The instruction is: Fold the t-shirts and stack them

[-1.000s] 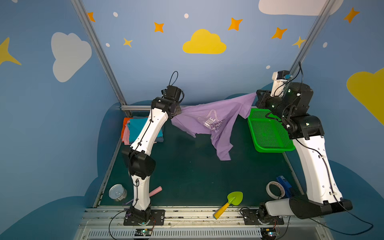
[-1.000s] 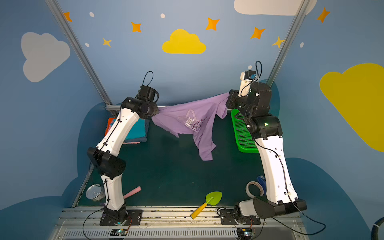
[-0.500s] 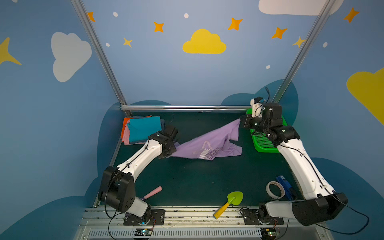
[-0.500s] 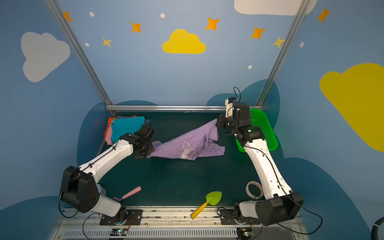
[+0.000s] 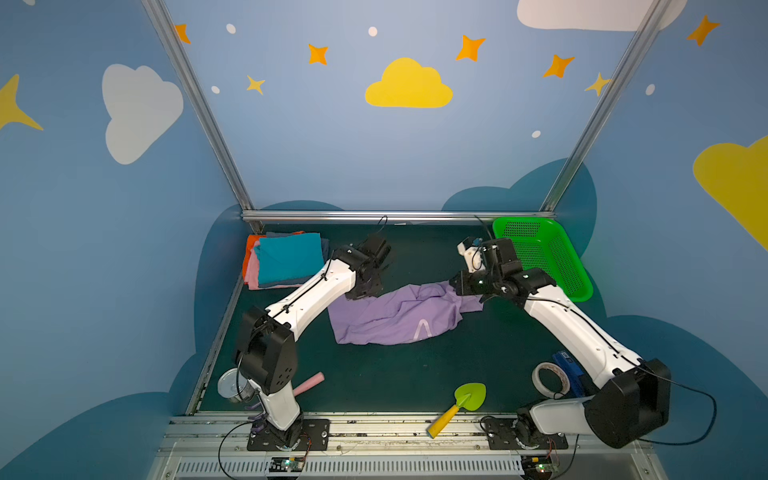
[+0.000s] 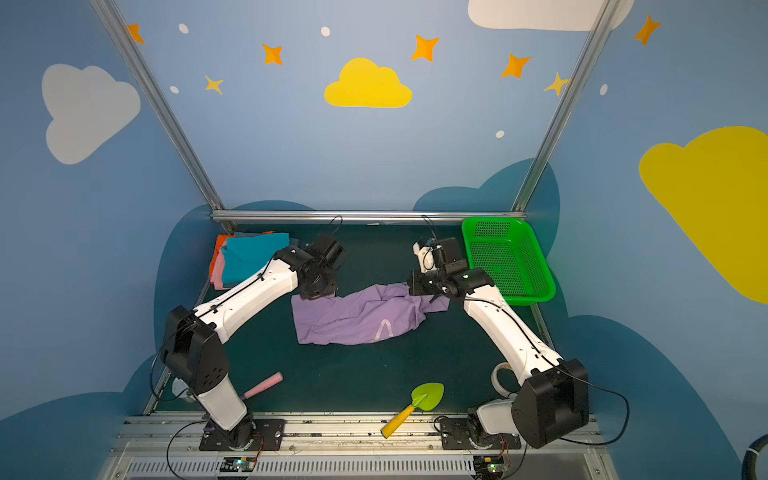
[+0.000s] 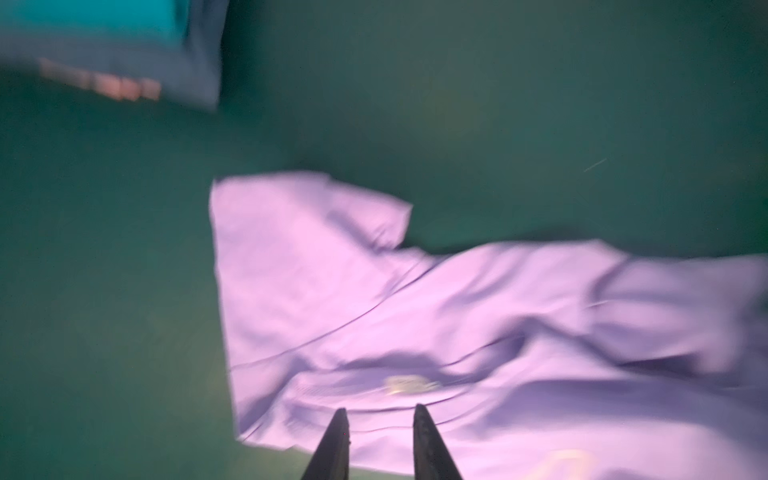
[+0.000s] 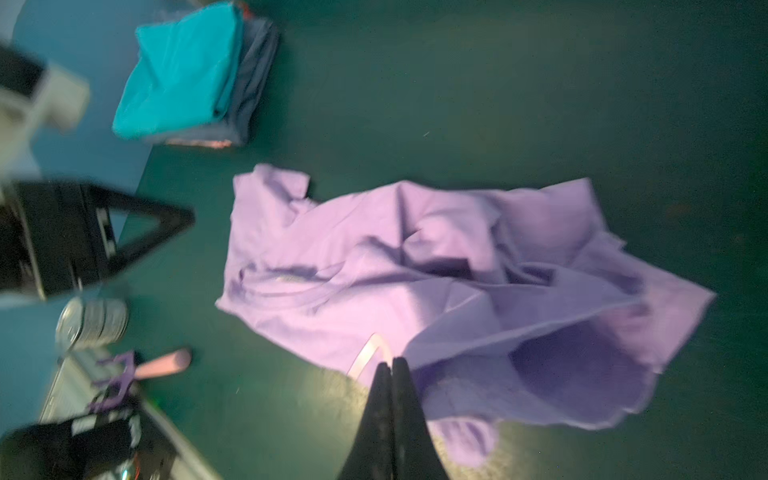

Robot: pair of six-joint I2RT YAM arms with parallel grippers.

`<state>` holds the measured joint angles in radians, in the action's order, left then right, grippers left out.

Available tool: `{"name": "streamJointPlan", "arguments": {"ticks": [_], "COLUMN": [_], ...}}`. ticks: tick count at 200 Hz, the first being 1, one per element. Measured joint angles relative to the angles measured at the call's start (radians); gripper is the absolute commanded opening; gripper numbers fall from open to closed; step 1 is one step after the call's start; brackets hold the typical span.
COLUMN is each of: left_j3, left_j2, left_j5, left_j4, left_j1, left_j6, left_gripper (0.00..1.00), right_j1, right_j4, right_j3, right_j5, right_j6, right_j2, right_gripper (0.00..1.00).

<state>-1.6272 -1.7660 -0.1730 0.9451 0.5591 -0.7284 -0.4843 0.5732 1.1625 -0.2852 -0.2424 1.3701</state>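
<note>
Dark green matting [image 5: 395, 374] covers the whole work surface. It is boxed in by blue walls [image 5: 311, 137] painted with white and yellow clouds, orange stars and pale dots. Two slanted aluminium posts [image 5: 199, 108] meet a metal crossbar [image 5: 395, 215] along the far edge. In both top views the lavender t-shirt [image 5: 395, 316] lies crumpled at mid-frame on the matting, a white stripe of its print showing near its lower edge. The stack of folded t-shirts [image 5: 286, 259], teal on top with pink and orange edges beneath, sits left of centre by the back corner. A green perforated basket [image 5: 540, 253] stands right of centre against the right side. Along the lower part of the frame lie a green and yellow trowel [image 5: 465, 401], a roll of tape [image 5: 550, 380], a pink stick [image 5: 309, 382] and a tin [image 5: 230, 384], just above the metal base rail [image 5: 374, 428]. The left gripper [image 7: 378, 409] hangs over the shirt's left end, its jaws a little apart with nothing between them. The right gripper [image 8: 392, 360] has its jaws pressed together at the shirt's right end, and the hem appears to run up into its tips as if pinched there, though blur leaves this unsure.
</note>
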Motion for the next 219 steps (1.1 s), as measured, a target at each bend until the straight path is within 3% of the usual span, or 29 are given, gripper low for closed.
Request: {"name": "streamJointPlan", "arguments": {"ticks": [38, 90, 117, 149, 171, 192, 208, 219], "left_j3": [-0.256, -0.442, -0.506, -0.623, -0.719, -0.813, -0.875, -0.906], "left_j2": [-0.184, -0.447, -0.503, -0.557, -0.613, -0.678, -0.721, -0.745], "left_j5": [0.021, 0.096, 0.128, 0.163, 0.184, 0.201, 0.208, 0.215], "left_j4": [-0.008, 0.03, 0.05, 0.068, 0.09, 0.123, 0.151, 0.174], "left_j1": [0.038, 0.163, 0.219, 0.262, 0.278, 0.298, 0.315, 0.332], "left_j6": [0.042, 0.081, 0.088, 0.098, 0.111, 0.129, 0.146, 0.156], "left_gripper": [0.54, 0.69, 0.73, 0.73, 0.67, 0.47, 0.46, 0.52], "right_j1": [-0.171, -0.145, -0.094, -0.039, 0.019, 0.089, 0.137, 0.167], "right_j4": [0.097, 0.236, 0.254, 0.247, 0.237, 0.23, 0.225, 0.22], "right_j3": [-0.161, -0.349, -0.394, -0.427, -0.455, -0.48, -0.481, -0.48], "right_j5": [-0.008, 0.136, 0.2, 0.27, 0.311, 0.347, 0.369, 0.381], "right_j6": [-0.035, -0.227, -0.302, -0.341, -0.361, -0.363, -0.36, -0.352], "right_j2": [-0.014, -0.185, -0.273, -0.362, -0.424, -0.495, -0.546, -0.577], "right_gripper": [0.0, 0.0, 0.34, 0.45, 0.46, 0.39, 0.28, 0.24]}}
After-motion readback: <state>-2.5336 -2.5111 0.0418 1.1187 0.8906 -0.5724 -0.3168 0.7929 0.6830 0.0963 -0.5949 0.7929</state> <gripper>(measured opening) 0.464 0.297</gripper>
